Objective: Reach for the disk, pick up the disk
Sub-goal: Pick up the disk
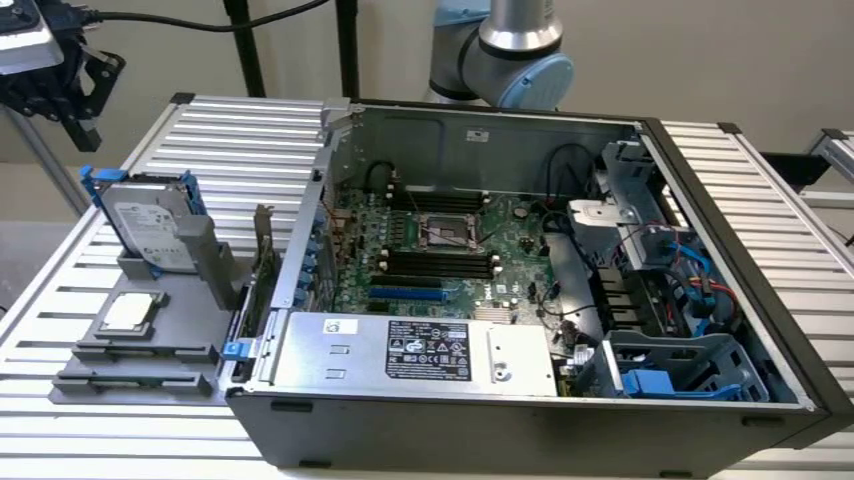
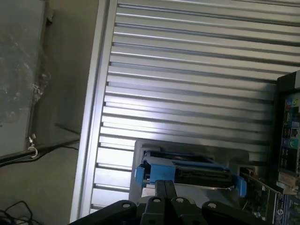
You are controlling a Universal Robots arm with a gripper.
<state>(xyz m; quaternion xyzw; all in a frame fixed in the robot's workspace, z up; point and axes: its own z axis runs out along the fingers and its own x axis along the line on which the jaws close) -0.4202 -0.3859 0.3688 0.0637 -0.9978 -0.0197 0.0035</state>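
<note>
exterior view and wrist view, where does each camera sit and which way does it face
Exterior view: off the arm, raised, looking down on the slatted table and open computer case; the arm rises behind the case, the pincer hangs above the upright disk.
Wrist view: on the wrist, looking down past the pincer at the disk's blue-railed top edge, with floor beyond the table.
Shared: pincer, disk, table, a sliver of the case.
</note>
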